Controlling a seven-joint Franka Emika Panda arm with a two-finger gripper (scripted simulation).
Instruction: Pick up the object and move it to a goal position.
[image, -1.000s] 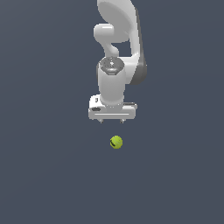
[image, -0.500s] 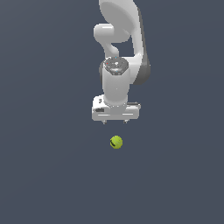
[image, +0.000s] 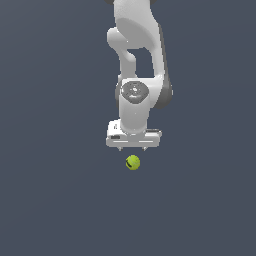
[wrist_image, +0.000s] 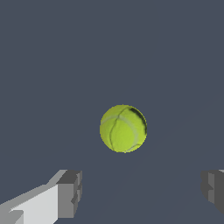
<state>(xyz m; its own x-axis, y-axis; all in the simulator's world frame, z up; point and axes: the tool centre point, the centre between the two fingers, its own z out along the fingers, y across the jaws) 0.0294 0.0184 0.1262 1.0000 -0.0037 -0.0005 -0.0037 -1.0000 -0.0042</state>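
Note:
The object is a small yellow-green ball (image: 133, 162) with a pale seam and a black mark, resting on the dark grey floor (image: 55, 200). In the wrist view the ball (wrist_image: 123, 128) sits ahead of the two fingers, not between them. My gripper (image: 132, 149) hangs just above and slightly behind the ball, pointing down. It is open, its fingers (wrist_image: 70, 192) spread far wider than the ball, with nothing held.
The white arm (image: 140, 60) rises from behind the gripper toward the top of the exterior view. Only plain dark grey floor surrounds the ball.
The gripper has shifted slightly toward the exterior view's right and a little lower, closer over the ball. The ball has not moved.

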